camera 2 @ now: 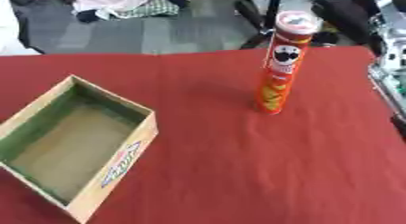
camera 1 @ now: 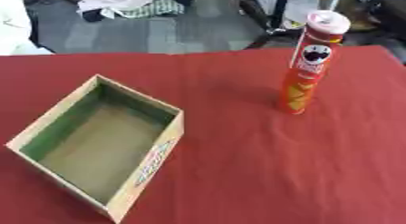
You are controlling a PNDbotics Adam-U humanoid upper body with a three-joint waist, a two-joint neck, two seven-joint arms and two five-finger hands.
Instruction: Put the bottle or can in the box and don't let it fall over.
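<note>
Right, one hand in view. Can (camera 1: pixel 313 64) upright, far right on counter (camera 1: pixel 262 173); box (camera 1: pixel 103 146) empty, near left. Grasp mid-body, lift straight, set down vertical.

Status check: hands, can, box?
One hand in view. Can upright on red tablecloth, untouched. Box empty, open-topped, to the can's left. Nothing between them.

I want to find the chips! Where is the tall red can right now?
The tall red can stands upright on the red tablecloth, toward the far right, apart from the open cardboard box at the near left.
</note>
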